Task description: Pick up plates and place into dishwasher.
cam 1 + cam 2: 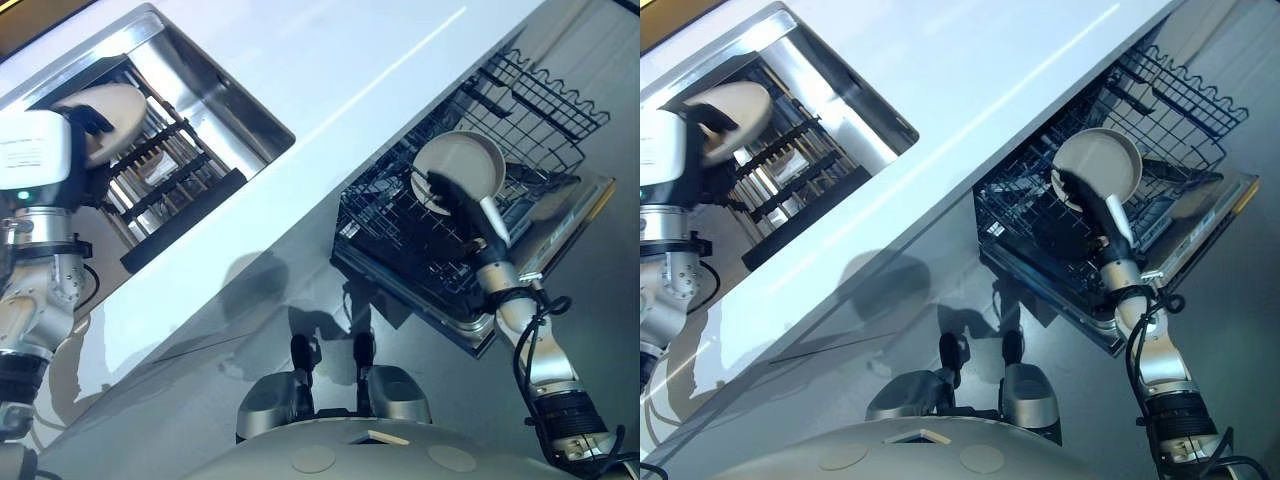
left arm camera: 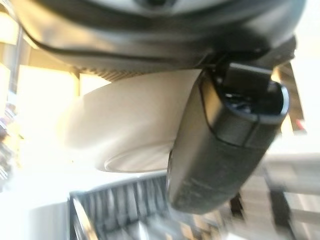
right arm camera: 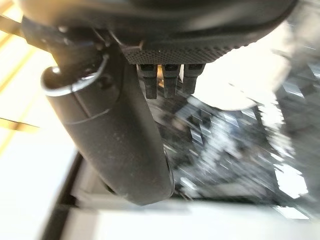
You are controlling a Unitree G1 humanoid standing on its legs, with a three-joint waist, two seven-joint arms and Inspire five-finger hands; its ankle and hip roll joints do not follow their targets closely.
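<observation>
My left hand (image 1: pixel 92 120) is shut on a beige plate (image 1: pixel 118 105) and holds it above the sink (image 1: pixel 225 85). In the left wrist view the thumb (image 2: pixel 220 145) lies across that plate (image 2: pixel 125 125). My right hand (image 1: pixel 448 195) is open beside the lower edge of a second, pale plate (image 1: pixel 462 162). This plate lies nearly flat on the lower dishwasher rack (image 1: pixel 395 235). In the right wrist view the fingers (image 3: pixel 167 75) are open, with the rack's wires blurred beyond them.
A dark dish rack (image 1: pixel 165 175) sits in the sink. The white counter (image 1: pixel 340 90) runs between sink and dishwasher. A second wire basket (image 1: pixel 545 100) lies behind the lower rack, and the open dishwasher door (image 1: pixel 585 205) is at its right.
</observation>
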